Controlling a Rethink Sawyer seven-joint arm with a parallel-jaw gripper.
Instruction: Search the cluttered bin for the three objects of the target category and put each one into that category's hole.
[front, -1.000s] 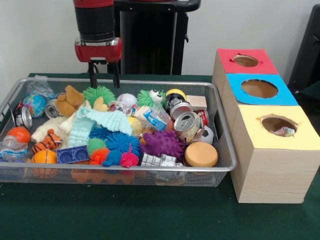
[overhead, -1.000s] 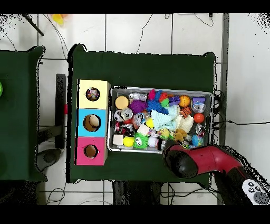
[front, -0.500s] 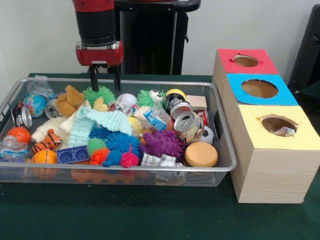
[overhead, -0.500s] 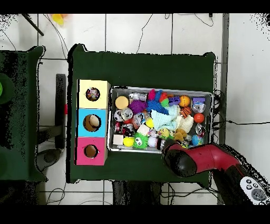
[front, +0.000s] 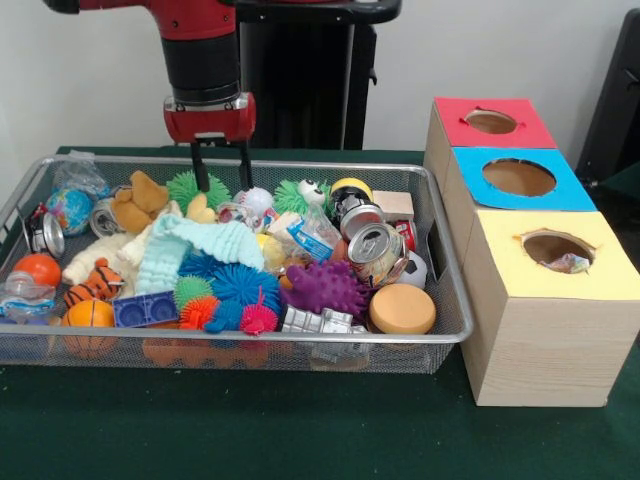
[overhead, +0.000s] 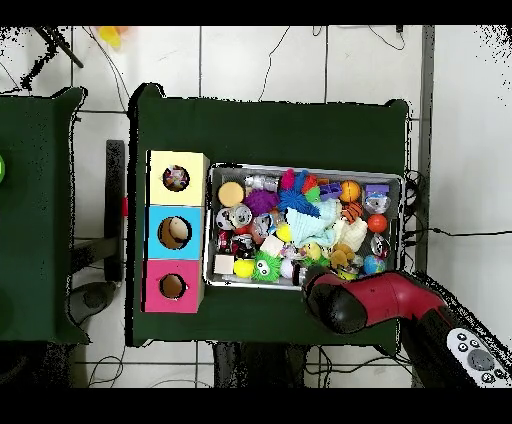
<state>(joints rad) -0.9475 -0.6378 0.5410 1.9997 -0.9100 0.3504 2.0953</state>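
Your end effector hangs open and empty over the wire-mesh bin's far edge, above the green spiky ball; lower straight, avoiding the rim.

Red-and-black arm hung over the silver wire-mesh bin. Inside sat a purple spiky ball, a mint knitted cloth and an orange-and-black striped tiger toy. Right: wooden boxes topped red, blue and yellow.
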